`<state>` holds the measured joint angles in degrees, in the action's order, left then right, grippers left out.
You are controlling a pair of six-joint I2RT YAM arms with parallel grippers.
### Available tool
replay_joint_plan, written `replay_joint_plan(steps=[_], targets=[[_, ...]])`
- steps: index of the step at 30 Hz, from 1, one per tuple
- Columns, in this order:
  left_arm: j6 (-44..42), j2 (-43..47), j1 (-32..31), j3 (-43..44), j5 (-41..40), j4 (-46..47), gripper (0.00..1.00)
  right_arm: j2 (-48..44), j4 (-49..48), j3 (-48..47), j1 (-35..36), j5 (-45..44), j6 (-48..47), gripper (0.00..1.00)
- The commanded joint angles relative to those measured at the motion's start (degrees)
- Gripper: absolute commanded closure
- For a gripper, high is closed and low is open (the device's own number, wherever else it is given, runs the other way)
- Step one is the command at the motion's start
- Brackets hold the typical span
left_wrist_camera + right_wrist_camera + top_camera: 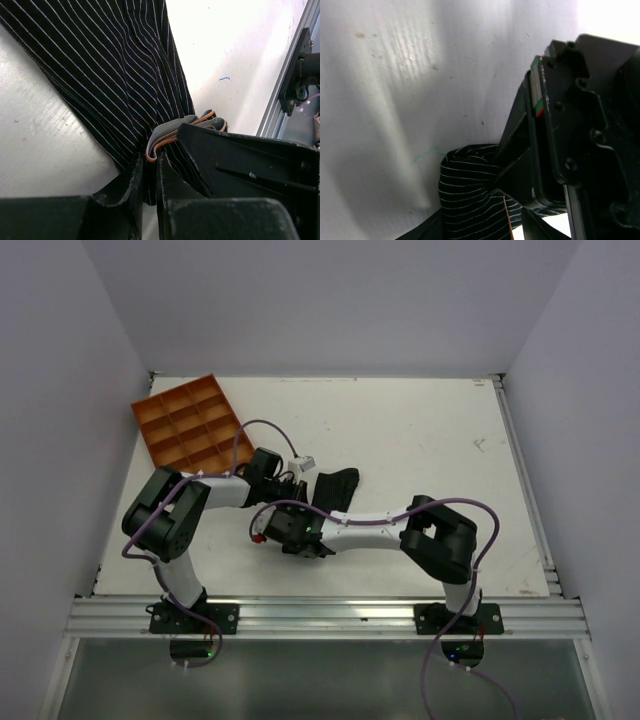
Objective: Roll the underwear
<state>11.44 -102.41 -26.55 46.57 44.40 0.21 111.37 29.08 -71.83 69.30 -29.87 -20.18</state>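
Note:
The underwear (337,488) is a black, finely striped garment lying bunched at the middle of the white table (430,440). In the left wrist view it (115,75) spreads away from my left gripper (150,162), whose jaws are shut on its folded grey-and-orange edge. From above, the left gripper (298,482) sits at the garment's left side. My right gripper (305,515) is just below it. In the right wrist view its fingers stand wide apart, open, on either side of the bunched end of the underwear (467,195), with the right gripper (480,229) low over the table.
An orange compartment tray (190,425) lies at the back left of the table. The left arm's black wrist body (570,125) fills the right wrist view's right side. An aluminium rail (280,100) runs along the table edge.

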Motion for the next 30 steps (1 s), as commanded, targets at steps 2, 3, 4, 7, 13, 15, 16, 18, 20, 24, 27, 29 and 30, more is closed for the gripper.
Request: replay_joint_plan(steps=[2, 3, 4, 7, 13, 15, 16, 18, 20, 24, 27, 29, 30], targets=[[-2.92, -3.49, -0.61, -1.04, -7.14, -5.66, 1.00, 0.43, 2.04, 2.31, -1.27, -3.44, 2.87, 0.36], [-2.92, -3.67, -0.53, -0.86, -7.22, -5.92, 1.00, -0.18, 1.77, 2.49, -1.27, -4.49, 2.96, 0.35], [-3.00, -3.85, -0.61, -0.60, -7.31, -6.01, 1.00, -0.45, 2.03, 2.40, -1.18, -4.93, 3.31, 0.35], [-3.00, -4.29, -0.61, -0.34, -7.31, -6.27, 1.00, -1.33, 2.12, 2.66, -1.18, -4.85, 3.49, 0.29], [-2.92, -4.64, -0.61, -0.07, -7.49, -6.45, 1.00, -1.51, 2.91, 4.24, -1.09, -2.83, 4.54, 0.30], [-2.92, -4.73, -0.61, -0.07, -7.49, -6.45, 1.00, -1.33, 3.26, 4.68, -1.10, -1.43, 4.80, 0.32], [-2.83, -4.73, -0.61, 0.01, -7.49, -6.53, 1.00, -1.33, 3.26, 4.77, -1.18, -0.99, 4.89, 0.33], [-2.83, -4.82, -0.61, 0.10, -7.58, -6.71, 1.00, -1.33, 3.44, 5.30, -1.09, 0.68, 4.89, 0.35], [-3.00, -4.64, -0.61, 0.19, -7.58, -6.89, 1.00, -1.42, 3.61, 5.65, -1.09, 1.21, 4.89, 0.36], [-3.79, -4.90, -0.61, 1.68, -8.63, -9.60, 0.95, -1.86, 4.49, 6.18, -1.18, 3.67, 4.63, 0.44], [-4.32, -4.20, -0.53, 3.09, -9.07, -10.66, 0.92, -2.39, 4.84, 6.44, -1.79, 6.65, 5.50, 0.57], [-4.15, -3.32, -0.35, 3.88, -8.72, -10.93, 0.84, -2.83, 5.02, 6.44, -2.67, 9.20, 7.00, 0.71], [-4.06, -3.32, -0.44, 4.23, -8.63, -11.45, 0.82, -3.09, 5.02, 6.53, -2.94, 10.26, 7.44, 0.76]])
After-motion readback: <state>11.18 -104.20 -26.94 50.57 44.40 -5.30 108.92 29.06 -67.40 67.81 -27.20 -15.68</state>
